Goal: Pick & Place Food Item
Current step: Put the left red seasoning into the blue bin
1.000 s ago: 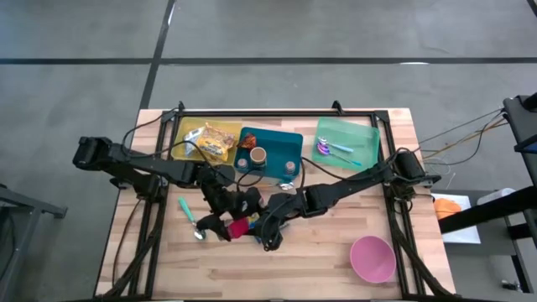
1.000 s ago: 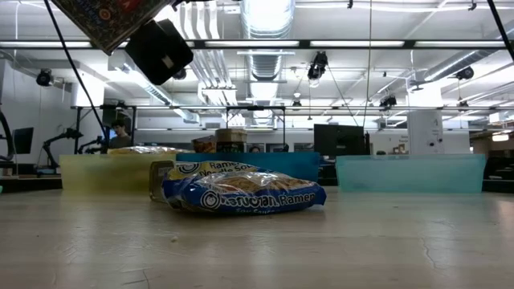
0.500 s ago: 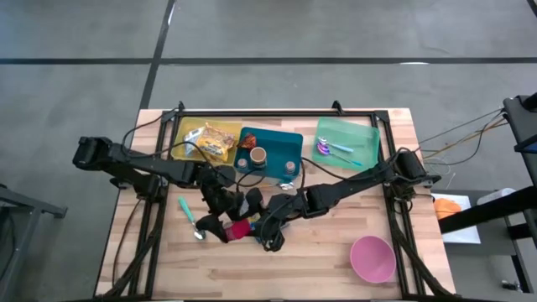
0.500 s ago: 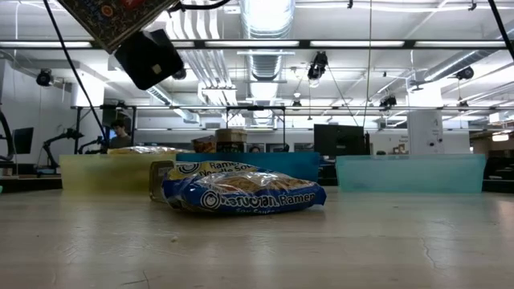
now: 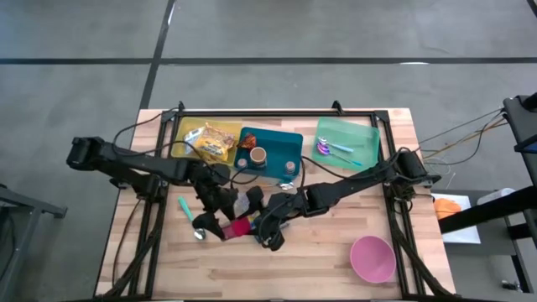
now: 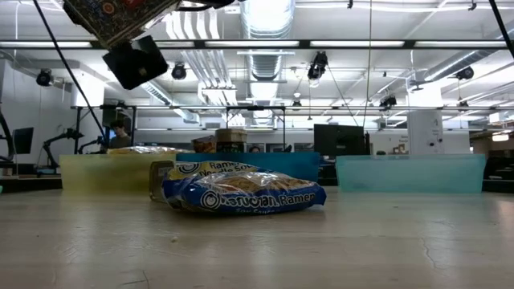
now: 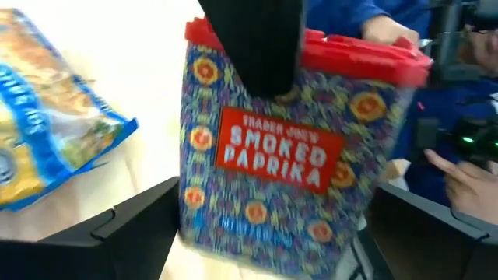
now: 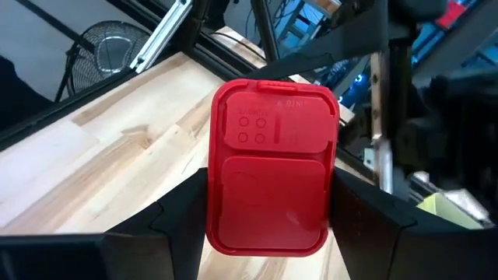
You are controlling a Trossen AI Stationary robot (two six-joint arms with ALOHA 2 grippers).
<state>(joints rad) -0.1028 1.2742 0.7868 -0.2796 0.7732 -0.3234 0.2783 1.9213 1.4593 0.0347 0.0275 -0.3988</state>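
Your paprika tin (image 7: 288,148) hangs above the counter (image 5: 336,260), upright, red lid up, clamped across its lid end by the right gripper (image 8: 268,233). The left gripper (image 7: 264,233) faces its label, fingers spread wide, tin between them untouched.

Pale wood table (image 5: 319,252), glossy plastic ramen packet (image 6: 241,195), patterned paprika tin (image 7: 280,155), red plastic lid (image 8: 272,167)

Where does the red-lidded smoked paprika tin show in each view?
High: paprika tin at table centre, between both arms.
Low: top left corner, raised.
Left wrist: fills the centre.
Right wrist: red lid facing the camera.
Shared landmark: blue ramen packet.
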